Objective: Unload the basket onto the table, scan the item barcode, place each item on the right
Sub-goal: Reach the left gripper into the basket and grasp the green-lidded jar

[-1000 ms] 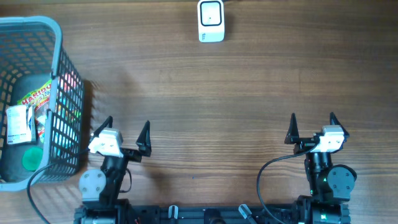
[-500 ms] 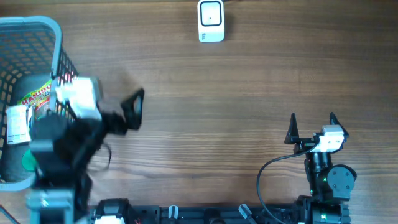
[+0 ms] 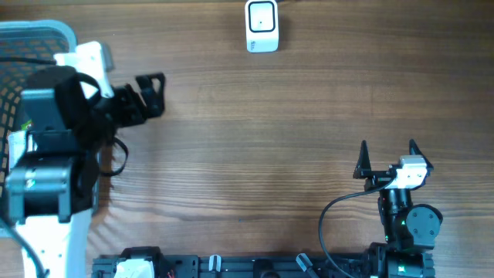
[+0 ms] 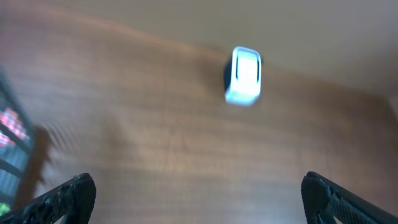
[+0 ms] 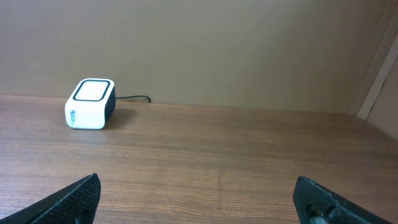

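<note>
Item to be scanned hardly shows: only a blur of pink and green packaging behind the bars of the grey basket at the far left of the worktop, with the left arm covering most of the basket from above. From that little, it is probably a light, soft packet in glossy film, likely to crinkle and slip. If so, a pinch across a flat edge or seam would be safest, leaving the printed face free and flat for the reader. Where its barcode sits cannot be told. The left fingers stand wide apart and hold nothing. They are black, tapered and matte, and hang by the basket's right wall over bare wood. The right fingers are equally spread and empty, low over the near right of the worktop and well apart from everything. Beyond both pairs, at the far middle edge, stands the scanner, a small, rounded white box with a dark-framed window on top and a thin black cable trailing from its back. The worktop is smooth brown wood-grain laminate. The basket is stiff plastic lattice with a rounded rim.
</note>
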### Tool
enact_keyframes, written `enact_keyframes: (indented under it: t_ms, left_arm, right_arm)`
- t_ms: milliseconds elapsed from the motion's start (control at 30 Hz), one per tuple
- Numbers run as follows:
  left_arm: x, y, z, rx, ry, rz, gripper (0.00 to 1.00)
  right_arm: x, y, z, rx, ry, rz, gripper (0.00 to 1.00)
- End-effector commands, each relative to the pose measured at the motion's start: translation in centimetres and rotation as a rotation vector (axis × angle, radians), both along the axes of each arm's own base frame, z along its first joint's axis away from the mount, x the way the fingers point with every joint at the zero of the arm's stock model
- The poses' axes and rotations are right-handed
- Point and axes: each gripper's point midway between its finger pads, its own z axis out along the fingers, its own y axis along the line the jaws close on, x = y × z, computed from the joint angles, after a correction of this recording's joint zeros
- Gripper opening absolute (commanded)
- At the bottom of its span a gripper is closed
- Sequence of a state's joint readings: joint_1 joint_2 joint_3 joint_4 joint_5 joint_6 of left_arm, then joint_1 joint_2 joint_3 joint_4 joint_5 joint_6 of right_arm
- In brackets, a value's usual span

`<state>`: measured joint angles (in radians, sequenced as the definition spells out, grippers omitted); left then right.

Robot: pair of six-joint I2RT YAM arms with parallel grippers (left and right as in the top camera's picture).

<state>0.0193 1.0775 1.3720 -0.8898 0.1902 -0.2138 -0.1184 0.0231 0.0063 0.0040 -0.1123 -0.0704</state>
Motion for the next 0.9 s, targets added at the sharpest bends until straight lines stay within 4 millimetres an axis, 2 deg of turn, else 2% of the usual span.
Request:
enact_keyframes:
  t_ms: [0, 100, 167, 233, 300, 400, 500, 633, 733, 867]
  left_arm:
    - [-0.1, 4.7, 5.3, 0.048, -0.103, 0.273, 1.0]
    - [-1.0, 9.9, 8.1, 0.079, -0.138, 0.516, 1.0]
    - [-1.9, 13.3, 8.7, 0.068, -0.124, 0.641, 1.0]
    - [-3.3, 17.2, 7.8, -0.009, -0.088, 0.824, 1.0]
    - [-5.4, 20.6, 5.6, -0.117, -0.022, 1.018, 1.0]
    - [-8.1, 24.4, 1.4, -0.272, 0.117, 1.237, 1.0]
    - [-9.2, 26.1, -2.6, -0.356, 0.275, 1.353, 1.0]
    - [-9.5, 26.8, -8.4, -0.444, 0.519, 1.465, 1.0]
    - [-9.5, 27.2, -11.5, -0.43, 0.657, 1.483, 1.0]
    - [-11.3, 27.8, -14.8, -0.34, 0.783, 1.538, 1.0]
  right_arm:
    - [0.0, 0.4, 0.1, -0.009, -0.005, 0.021, 1.0]
    - [0.0, 0.4, 0.1, -0.009, -0.004, 0.021, 1.0]
    - [0.0, 0.4, 0.1, -0.009, -0.005, 0.021, 1.0]
    - [0.0, 0.4, 0.1, -0.009, -0.005, 0.021, 1.0]
    - [0.0, 0.4, 0.1, -0.009, -0.004, 0.021, 1.0]
    - [0.0, 0.4, 0.1, -0.009, -0.005, 0.021, 1.0]
    - [0.0, 0.4, 0.1, -0.009, -0.005, 0.021, 1.0]
    - [0.0, 0.4, 0.1, -0.009, -0.005, 0.021, 1.0]
    - [0.0, 0.4, 0.1, -0.009, -0.004, 0.021, 1.0]
    - [0.0, 0.4, 0.1, -0.009, -0.004, 0.021, 1.0]
